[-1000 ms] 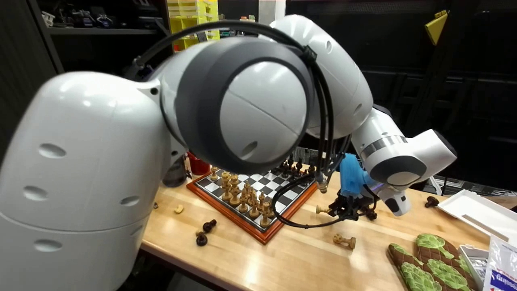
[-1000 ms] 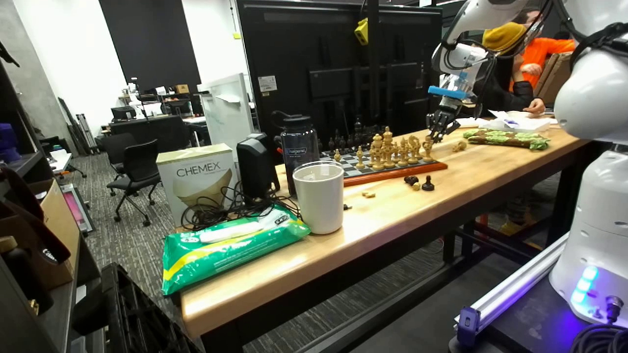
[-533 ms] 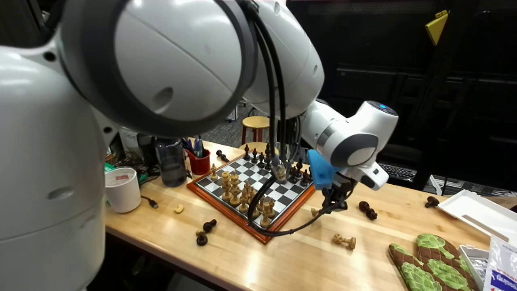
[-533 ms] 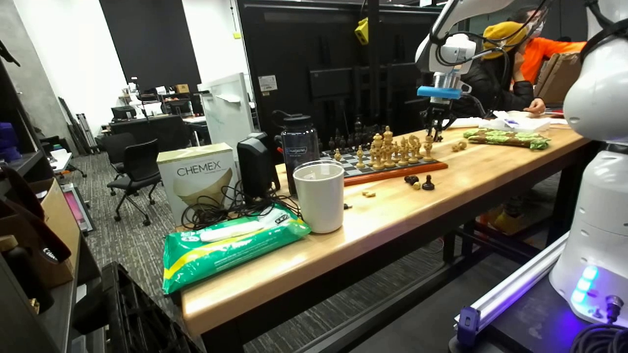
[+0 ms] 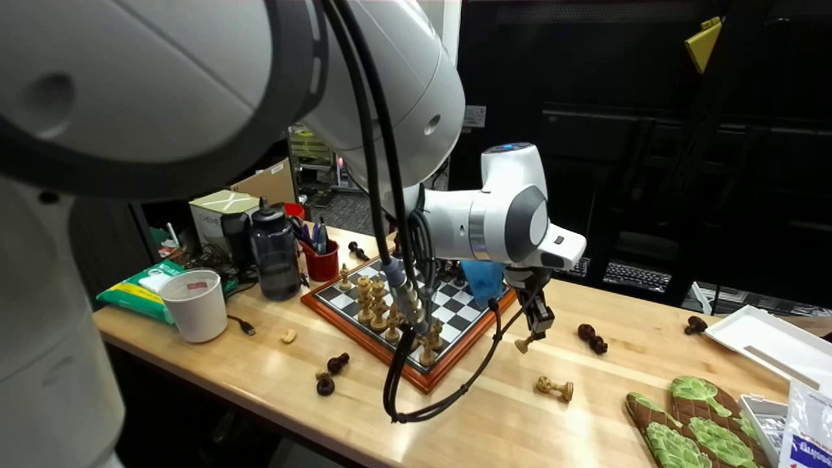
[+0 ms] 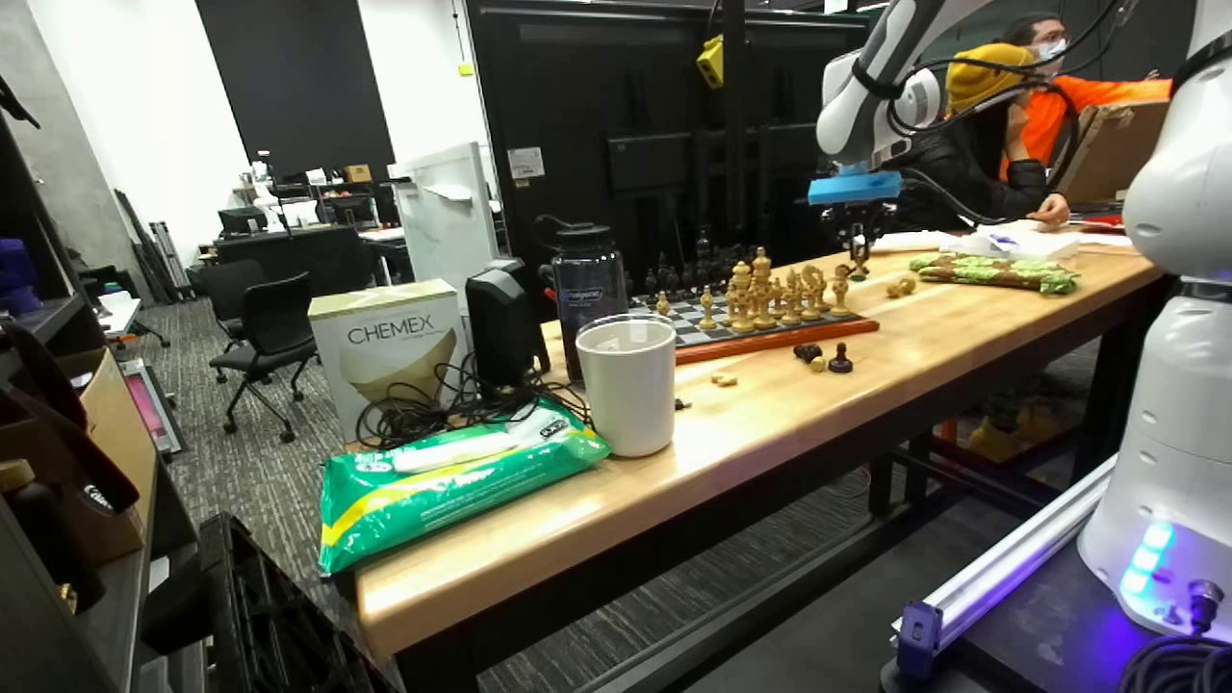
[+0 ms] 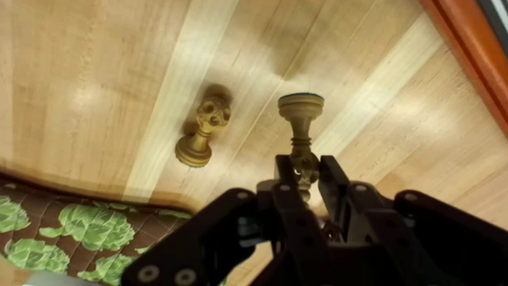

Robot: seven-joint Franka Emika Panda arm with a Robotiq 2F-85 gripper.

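My gripper (image 7: 305,159) is shut on the head of a light wooden chess piece (image 7: 301,119), one finger on each side. The piece points out of the jaws base first, and its base (image 5: 522,346) hangs low and tilted in an exterior view. It looks lifted off the table; the gap is hard to judge. A similar light piece (image 7: 202,131) lies on its side on the table nearby, and it shows in both exterior views (image 5: 554,388) (image 6: 901,288). The chessboard (image 5: 448,374) stands beside the gripper with light and dark pieces on it; its red-brown rim shows in the wrist view (image 7: 472,55).
A dark piece (image 5: 591,339) lies beyond the gripper. More dark pieces (image 5: 325,386) lie before the board. A leaf-patterned mitt (image 5: 695,416) and white tray (image 5: 773,341) are near. A white cup (image 5: 194,305), bottle (image 5: 274,257) and red pen cup (image 5: 323,263) stand at the far end.
The gripper has risen a little and the wrist has turned. The light piece at the fingertips has shifted and now hangs tilted, base down. The dark piece behind has come into full view.
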